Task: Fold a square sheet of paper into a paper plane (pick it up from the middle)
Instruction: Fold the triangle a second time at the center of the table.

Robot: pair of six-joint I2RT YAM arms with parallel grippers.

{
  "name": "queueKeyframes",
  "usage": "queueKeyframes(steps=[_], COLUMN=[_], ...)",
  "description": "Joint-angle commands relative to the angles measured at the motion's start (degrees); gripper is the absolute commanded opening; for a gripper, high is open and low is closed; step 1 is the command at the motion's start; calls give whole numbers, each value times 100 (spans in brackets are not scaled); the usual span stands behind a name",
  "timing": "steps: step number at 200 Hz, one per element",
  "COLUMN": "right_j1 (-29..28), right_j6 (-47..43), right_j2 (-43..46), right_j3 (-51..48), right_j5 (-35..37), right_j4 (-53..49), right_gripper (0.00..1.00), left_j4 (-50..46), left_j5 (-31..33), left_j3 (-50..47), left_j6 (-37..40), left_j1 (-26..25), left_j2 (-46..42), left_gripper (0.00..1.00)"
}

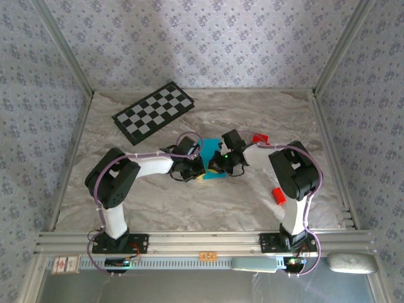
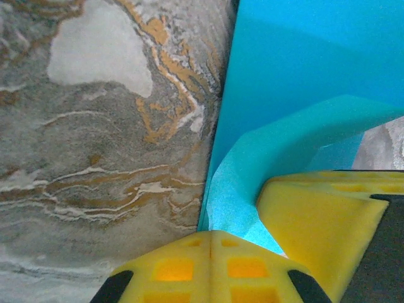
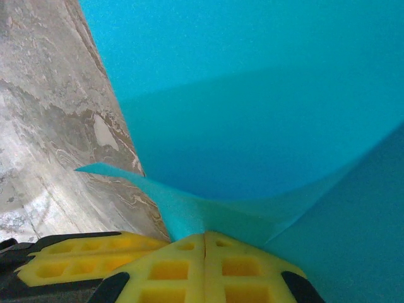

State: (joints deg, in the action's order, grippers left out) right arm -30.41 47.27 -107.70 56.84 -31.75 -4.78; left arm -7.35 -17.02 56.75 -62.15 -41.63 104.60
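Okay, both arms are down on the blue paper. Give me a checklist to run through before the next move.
1. left gripper shut on the square sheet of paper: ok.
2. right gripper shut on the same sheet: ok.
3. Pinched edge raised off the table: ok.
4. Room between the two grippers: not ok, they sit very close together.
5. checkered board apart from the sheet: ok.
6. Fold lining up squarely: cannot tell.
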Motion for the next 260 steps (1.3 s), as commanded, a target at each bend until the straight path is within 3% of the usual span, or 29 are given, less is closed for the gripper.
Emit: queueKeyframes(steps=[1, 18, 67, 136, 181, 260], right_j1=[-34, -26, -15, 77, 628, 1517], right_j6=[-151, -166, -98, -329, -875, -1359], right_j2=[-231, -243, -262, -294, -550, -1024], right_j3=[57, 10, -61, -85, 212, 1093], right_j5=[171, 271, 305, 261, -144, 366], right_j4=[-400, -479, -436, -299, 111, -669], right_gripper=[0, 0, 0, 0, 0, 1], left_j4=[-130, 380, 475, -97, -640, -668], left_j5=[-146, -427, -412, -209, -231, -320], left_j3=[-26, -29, -171, -345, -410, -433], left_j6=[200, 275, 231, 19, 3, 5], left_j1=[-12, -16, -39, -30, 32, 41], left_j2=[73, -106, -15, 297, 416, 527], left_gripper=[0, 2, 5, 0, 0, 0])
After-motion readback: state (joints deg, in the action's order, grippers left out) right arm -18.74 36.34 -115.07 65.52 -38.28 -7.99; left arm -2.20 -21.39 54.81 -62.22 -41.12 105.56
